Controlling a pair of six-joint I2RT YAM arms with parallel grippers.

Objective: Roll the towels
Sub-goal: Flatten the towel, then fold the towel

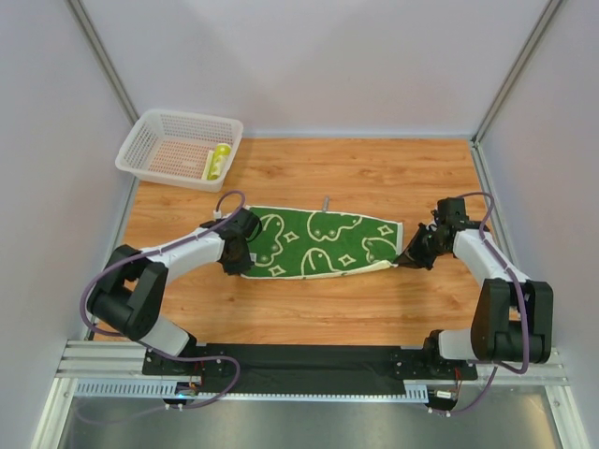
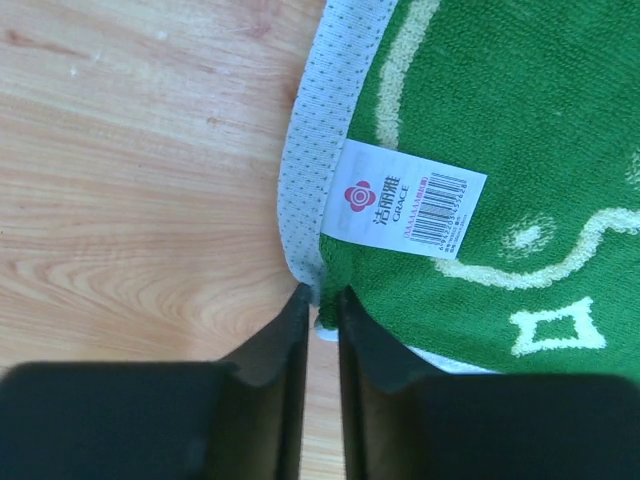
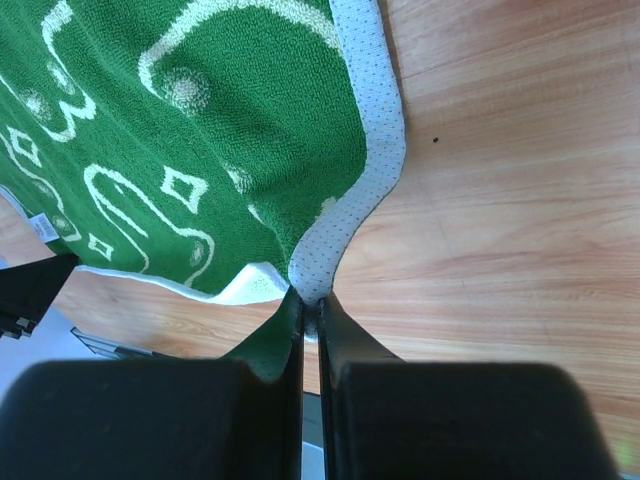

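Green towel with cream swirls lies spread lengthwise across the middle of the wooden table, stretched between the two arms. On its left end, the left gripper is right down at the edge. Its fingers are drawn in close with only a thin slot between them, and the tip of the white dotted hem is tucked into that slot, so it looks like a pinch on the towel's border. Just beyond the fingertips sits a white label with a red logo and a barcode, sewn in beside the hem.

Over on the right end, the right gripper is clamped tight on the hem. The cloth is pulled up to a point at the fingertips, with the green face falling away to the left.

Far left corner of the table: a white mesh basket, and inside it, against its right wall, a yellow-green towel rolled up small. It is close behind the left arm's wrist, well apart from the right arm.
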